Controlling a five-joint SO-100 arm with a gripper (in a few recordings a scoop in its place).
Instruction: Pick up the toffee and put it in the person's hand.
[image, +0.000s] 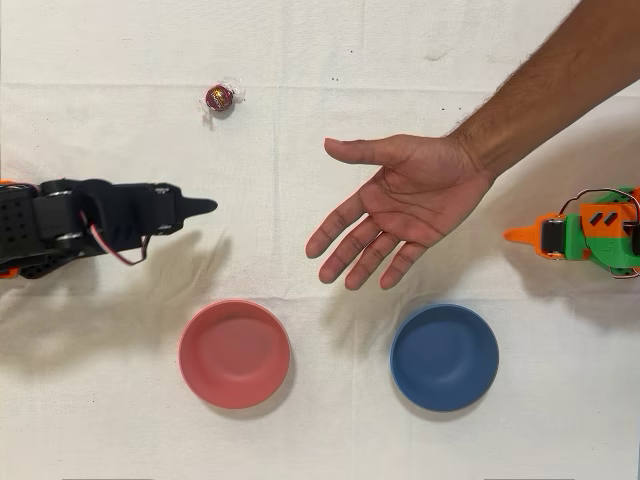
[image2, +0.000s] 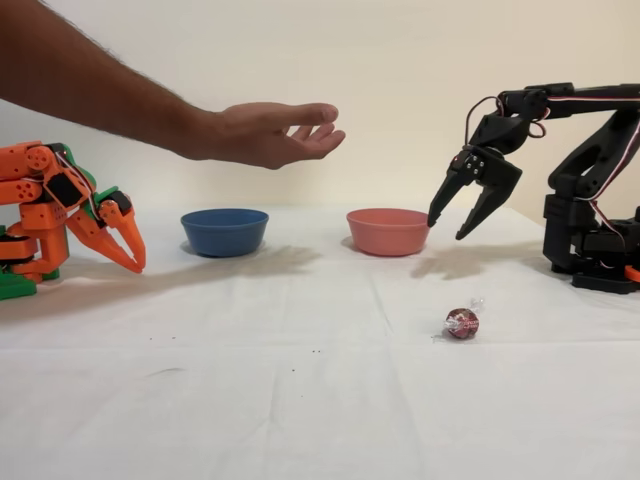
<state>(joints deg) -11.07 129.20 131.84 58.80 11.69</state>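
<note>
The toffee (image: 219, 97) (image2: 462, 323), a small dark red foil ball with clear wrapper ends, lies on the white cloth. My black gripper (image: 203, 206) (image2: 446, 226) hangs open above the table with nothing between its fingers; in the overhead view it is at the left, below the toffee and well apart from it. In the fixed view it hovers above and behind the sweet. The person's hand (image: 400, 205) (image2: 270, 132) is held out palm up over the middle of the table, fingers spread, well above the cloth.
A pink bowl (image: 234, 353) (image2: 388, 231) and a blue bowl (image: 444, 357) (image2: 224, 231) stand side by side on the cloth. The idle orange arm (image: 585, 235) (image2: 70, 215) rests at the opposite side from my arm.
</note>
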